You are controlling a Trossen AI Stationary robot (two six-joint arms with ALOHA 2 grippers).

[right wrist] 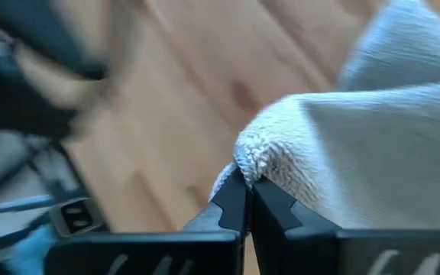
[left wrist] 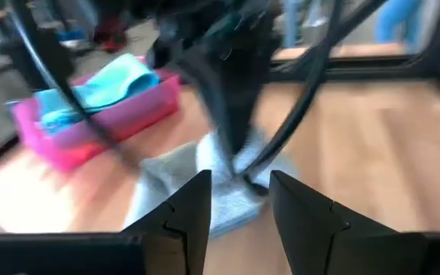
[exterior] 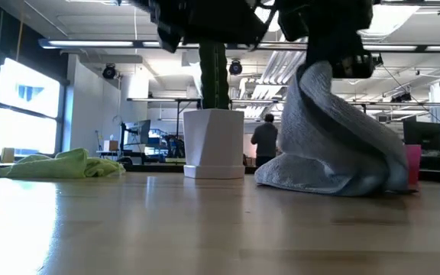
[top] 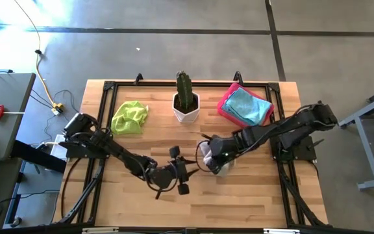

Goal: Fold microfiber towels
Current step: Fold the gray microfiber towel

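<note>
Right claw [right wrist: 243, 200]: fingers pinched together on an edge of the grey towel [right wrist: 373, 145]. The hold is at the hem, which lets the cloth hang and spread under its own weight, likely so it can be laid flat or doubled over.

Grey towel [exterior: 334, 145]: lifted at one side, draping down from the right claw [top: 211, 155] in a tent; its lower folds rest on the table [top: 252, 195], right of centre and in front of the plant pot [top: 186, 108]. Not yet folded, by the look of it.

Left claw [left wrist: 239, 200]: fingers apart, holding nothing. It points at the grey towel [left wrist: 205, 183] from just beside it, well above the table, probably placed to catch a free corner while the right claw keeps the cloth up. From above it [top: 177, 177] sits left of the towel [top: 214, 162], near the table's front.

Green towel [top: 130, 117]: crumpled heap at the table's back left, well apart from both claws, waiting its turn.

Pink tray [top: 229, 107]: back right, beside the pot. Blue towels [top: 247, 107] lie in it; whether they are finished or merely stored I cannot tell.

Cactus [top: 185, 91]: upright in the white pot, back centre, between the green towel and the tray.

Person [exterior: 265, 141]: far across the room, away from the table.
</note>
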